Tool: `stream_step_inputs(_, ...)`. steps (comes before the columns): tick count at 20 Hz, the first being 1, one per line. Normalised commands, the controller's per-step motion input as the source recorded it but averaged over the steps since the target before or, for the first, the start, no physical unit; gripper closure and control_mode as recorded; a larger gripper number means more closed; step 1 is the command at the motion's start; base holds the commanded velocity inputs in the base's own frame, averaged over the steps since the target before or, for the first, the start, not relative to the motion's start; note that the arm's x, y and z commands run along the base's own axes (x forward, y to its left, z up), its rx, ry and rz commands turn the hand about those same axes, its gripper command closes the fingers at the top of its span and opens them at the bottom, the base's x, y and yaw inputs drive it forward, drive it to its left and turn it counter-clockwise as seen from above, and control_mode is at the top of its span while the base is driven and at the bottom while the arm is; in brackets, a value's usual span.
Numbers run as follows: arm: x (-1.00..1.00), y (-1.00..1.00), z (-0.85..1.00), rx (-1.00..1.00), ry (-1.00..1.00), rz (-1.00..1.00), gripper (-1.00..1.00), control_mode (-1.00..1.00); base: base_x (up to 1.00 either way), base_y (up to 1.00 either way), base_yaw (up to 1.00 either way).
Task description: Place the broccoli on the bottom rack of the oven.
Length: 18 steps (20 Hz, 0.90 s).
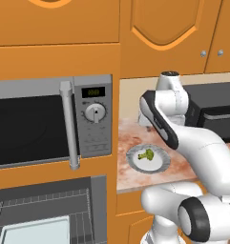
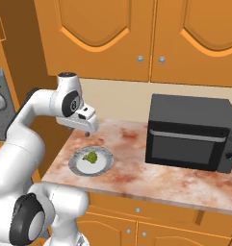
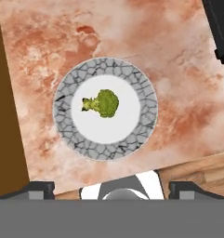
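The broccoli (image 3: pixel 103 103) is a small green floret lying on its side in the middle of a round grey-rimmed plate (image 3: pixel 146 83) on the marbled counter. It also shows on the plate in both base views (image 1: pixel 146 155) (image 2: pixel 91 156). My gripper (image 2: pixel 90 132) hangs a good way above the plate, pointing down, open and holding nothing. In the hand view its two dark fingertips (image 3: pixel 39 188) stand wide apart. The oven (image 1: pixel 99 200) is at the lower left, below the microwave. Its door is open onto the dark wire bottom rack (image 1: pixel 83 223), which carries a pale tray (image 1: pixel 35 231).
A silver microwave (image 1: pixel 40 124) with a bar handle sits above the oven. A black countertop box (image 2: pixel 189 132) stands on the right of the counter. Orange cabinets hang overhead. A tall orange cabinet wall (image 3: pixel 4 93) borders the counter's left edge, between plate and oven.
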Motion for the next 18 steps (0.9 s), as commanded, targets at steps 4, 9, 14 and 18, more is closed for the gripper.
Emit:
stream_step_inputs(4,0.23,-0.20,-0.49,0.12,0.00,-0.18,-1.00,-1.00,0.00,0.00,0.00)
stream_step_inputs(9,0.30,-0.04,-0.50,0.13,0.00,-0.01,-1.00,-1.00,0.00,0.00,0.00)
stream_step_inputs(14,0.47,0.00,-0.57,0.00,0.02,-0.01,-1.00,-1.00,0.00,0.00,0.00)
stream_step_inputs(18,0.36,-0.01,-0.60,0.00,0.01,-0.01,-1.00,-1.00,0.00,0.00,0.00)
